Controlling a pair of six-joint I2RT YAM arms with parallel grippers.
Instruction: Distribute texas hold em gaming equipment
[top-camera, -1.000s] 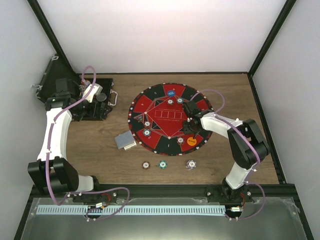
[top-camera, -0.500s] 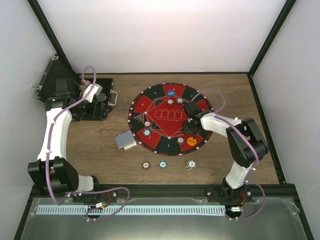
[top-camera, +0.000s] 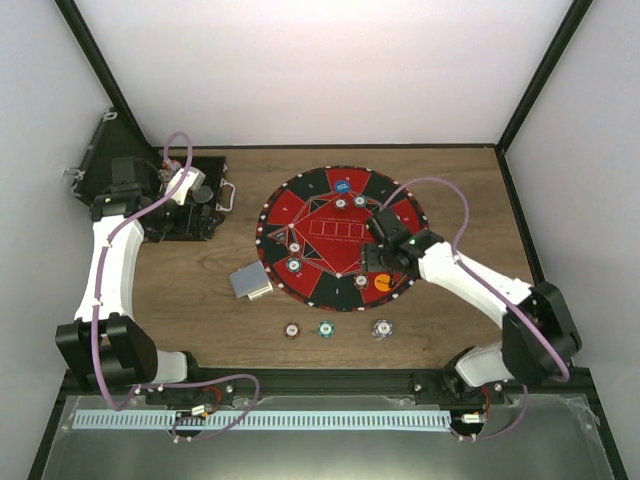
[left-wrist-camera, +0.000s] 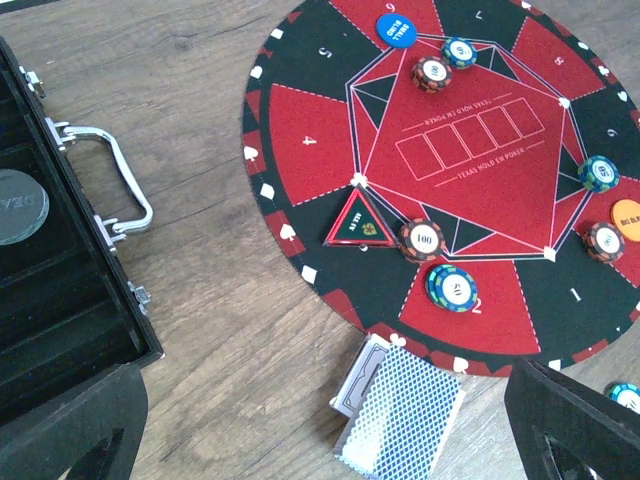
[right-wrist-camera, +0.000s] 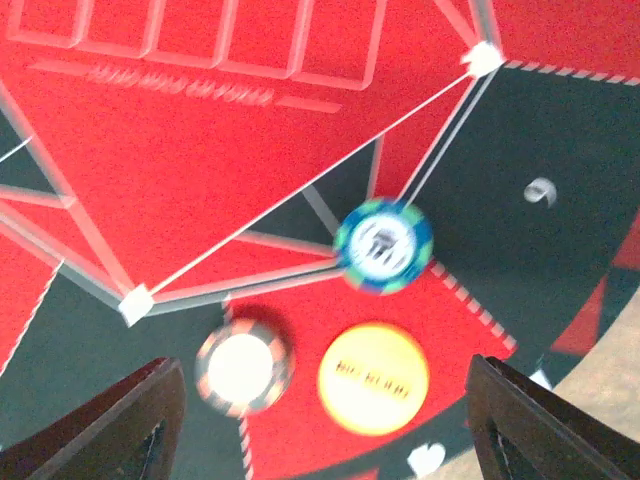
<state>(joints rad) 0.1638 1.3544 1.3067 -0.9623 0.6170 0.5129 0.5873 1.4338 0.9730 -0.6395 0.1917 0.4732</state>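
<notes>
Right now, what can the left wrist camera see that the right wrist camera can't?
Only the left wrist view shows the black case, the card deck and the blue button. Only the right wrist view shows the right gripper, open over the mat. Both show part of the round mat, the orange button, the teal chip and the brown-striped chip.

Wooden table (top-camera: 460, 180), round poker mat (top-camera: 290, 205), black case (left-wrist-camera: 60, 320), card deck (top-camera: 250, 283), three loose chips (top-camera: 325, 328) near front edge
</notes>
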